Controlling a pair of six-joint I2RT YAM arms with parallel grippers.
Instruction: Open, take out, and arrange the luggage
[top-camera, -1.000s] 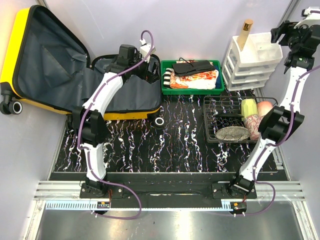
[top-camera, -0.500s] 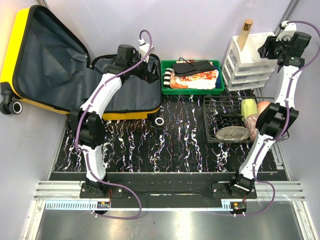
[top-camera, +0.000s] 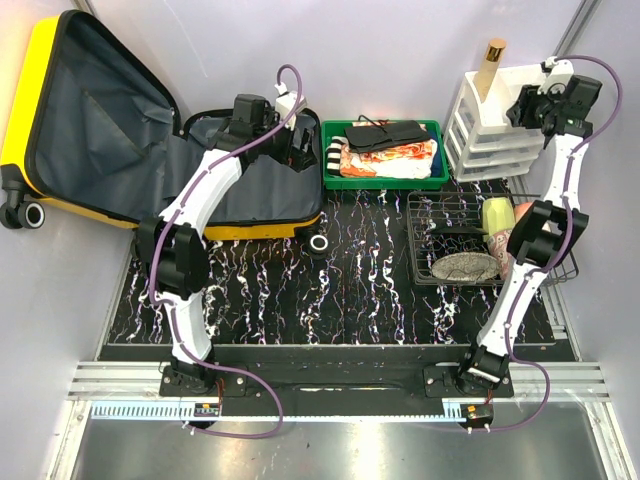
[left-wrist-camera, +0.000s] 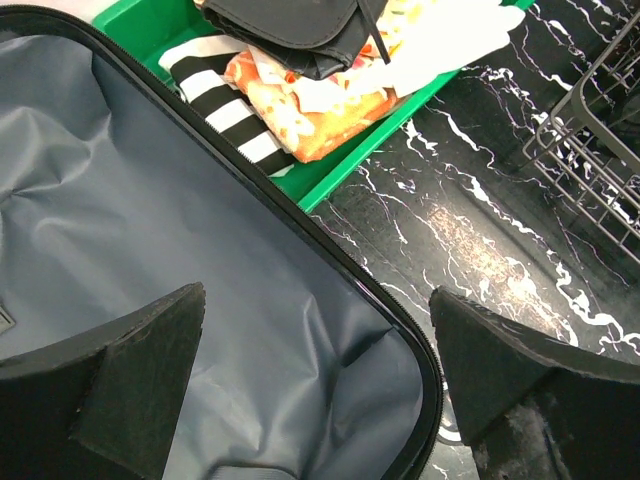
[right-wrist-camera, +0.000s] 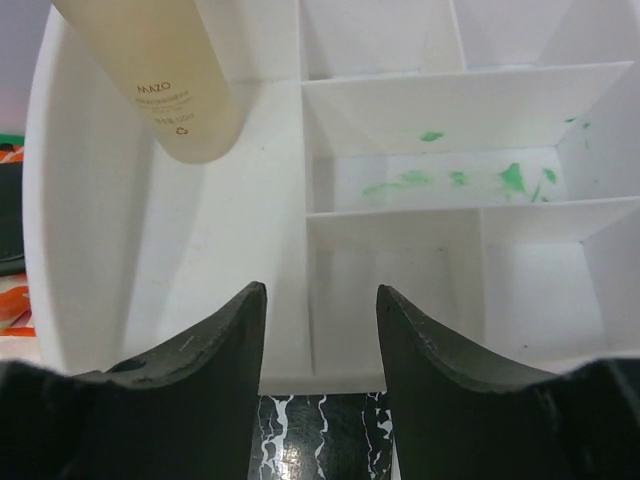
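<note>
The luggage (top-camera: 25, 100), a yellow hard-shell suitcase, lies open at the far left. Its lid leans up against the wall and its grey-lined base (top-camera: 250, 190) rests flat on the table. My left gripper (top-camera: 303, 150) hovers over the base's right end, jaws wide open and empty. In the left wrist view (left-wrist-camera: 315, 340) I see bare grey lining (left-wrist-camera: 200, 230) and the black zip rim (left-wrist-camera: 400, 310) beside it. My right gripper (top-camera: 525, 104) is open and empty above the white organizer (top-camera: 520, 95). In the right wrist view (right-wrist-camera: 320, 300) it is over the organizer's compartments (right-wrist-camera: 400, 180).
A green tray (top-camera: 385, 180) of folded clothes stands right of the suitcase and shows in the left wrist view (left-wrist-camera: 350, 170). A wire basket (top-camera: 425, 240) holds a dish and cups. A beige bottle (top-camera: 490, 65) leans in the organizer atop white drawers (top-camera: 480, 150). A suitcase wheel shows mid-table.
My right arm has swung from the far right corner leftward and down, over the white organizer. The left arm has barely moved.
</note>
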